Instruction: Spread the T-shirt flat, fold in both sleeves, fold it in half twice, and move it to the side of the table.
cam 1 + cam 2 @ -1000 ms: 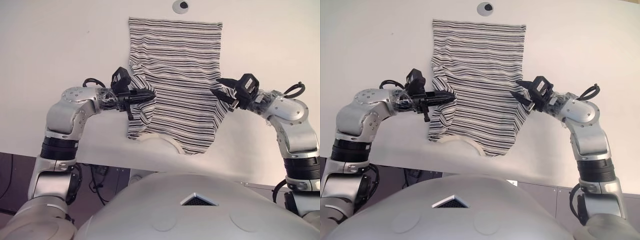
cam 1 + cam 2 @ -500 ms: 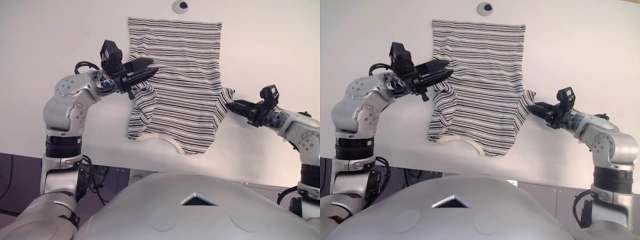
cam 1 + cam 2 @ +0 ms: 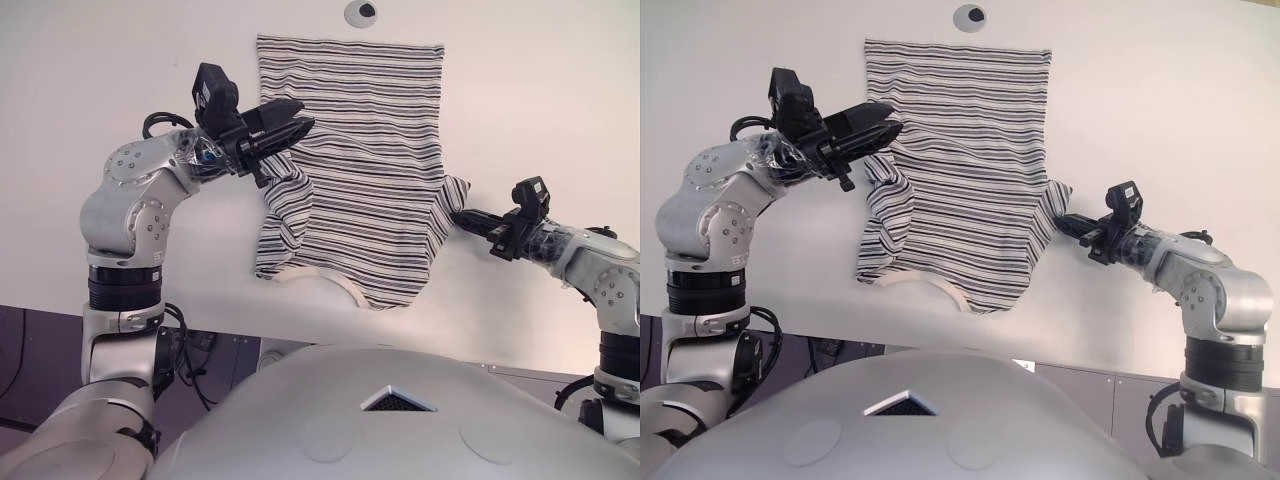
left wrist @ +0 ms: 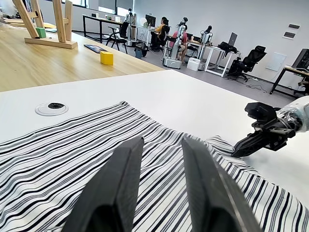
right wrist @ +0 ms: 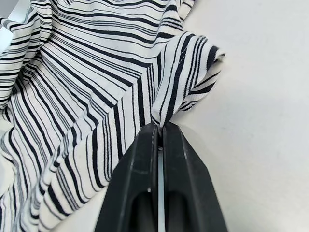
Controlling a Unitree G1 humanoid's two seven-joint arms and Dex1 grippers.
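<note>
Tightly, right jaws pinch the T-shirt sleeve (image 5: 187, 72)

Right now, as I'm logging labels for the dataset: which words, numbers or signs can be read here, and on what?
No text can be read.
T-shirt: stripes only, no print.
left gripper, right gripper: plain black, no marking visible.
table and its round grommet: no lettering.
wall plates in the room behind: too small to read.

Room opening on both sides of the T-shirt (image 3: 360, 150)
The bench (image 3: 100, 80) is giving passage left and right; a round cable port (image 3: 362, 12) is sitting just past the far hem, and the right gripper (image 3: 458, 215) is blocking the right sleeve's side.
</note>
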